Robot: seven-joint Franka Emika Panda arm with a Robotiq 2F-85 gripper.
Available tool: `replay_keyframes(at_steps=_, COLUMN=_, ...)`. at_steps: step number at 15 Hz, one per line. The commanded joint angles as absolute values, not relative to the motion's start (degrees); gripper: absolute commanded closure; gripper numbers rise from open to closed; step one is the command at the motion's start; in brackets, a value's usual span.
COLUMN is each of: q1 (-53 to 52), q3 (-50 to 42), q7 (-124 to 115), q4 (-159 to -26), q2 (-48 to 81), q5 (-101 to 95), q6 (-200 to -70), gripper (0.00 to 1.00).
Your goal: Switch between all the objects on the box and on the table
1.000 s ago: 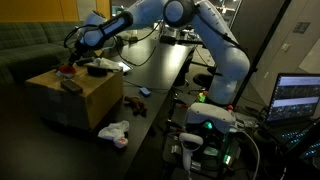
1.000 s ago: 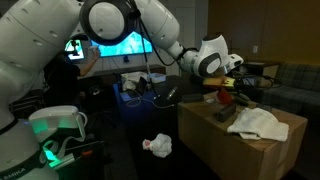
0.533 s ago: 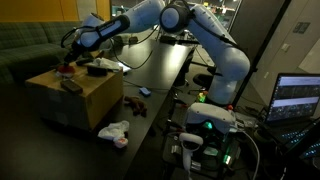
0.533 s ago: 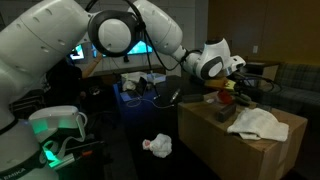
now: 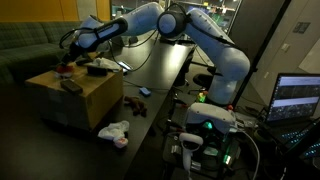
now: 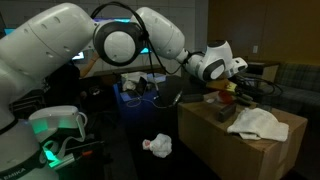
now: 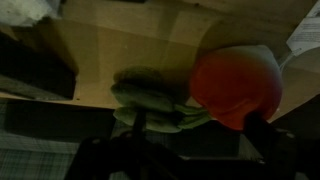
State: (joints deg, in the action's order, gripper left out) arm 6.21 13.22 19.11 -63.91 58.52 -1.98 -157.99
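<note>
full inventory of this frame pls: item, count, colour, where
box: 1, tan, on table
table: 1, black, under arm
white rags: 2, white, one on box, one low beside box
red soft thing: 1, red, on box
green thing: 1, green, next to red one
black blocks: 2, black, on box
brown thing: 1, brown, on table
blue piece: 1, blue, on table
sofa: 1, green, behind box
lit screen: 1, near robot base
arm: 1, white
claw: 1, dark, open above red soft thing

Surface finishes, box and counter.
Matt tan cardboard box point(image 6: 218, 150); soft white cloth rag point(image 6: 257, 122); glossy black counter point(image 5: 162, 68); smooth glossy white arm shell point(image 5: 225, 52).
</note>
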Motion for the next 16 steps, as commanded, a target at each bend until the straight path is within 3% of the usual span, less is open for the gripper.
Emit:
replay_keyframes(at_steps=1, q1=7.2, q3=16.2, q7=21.9, q4=-61.1, q2=59.7, q5=0.8, q6=-155.8, gripper=0.00)
replay_keyframes(at_steps=7, q1=7.8, q3=18.8, q7=24.6, q4=-60.8, q2=61.2, q5=3.6, q6=-152.1, gripper=0.00)
replay_keyframes(at_steps=14, q1=6.1, q3=15.3, q7=22.7, q4=-57.1, q2=65.2, q5=2.5, q6=-152.6, gripper=0.00)
replay_keyframes(at_steps=15, q1=6.2, q3=15.3, q7=22.8, q4=-56.7, q2=65.4, q5=2.6, q6=-152.6, gripper=0.03)
replay_keyframes(at_steps=16, q1=6.2, q3=14.9, q7=22.6, q4=-56.0, q2=65.8, q5=2.5, q6=-152.8, gripper=0.26)
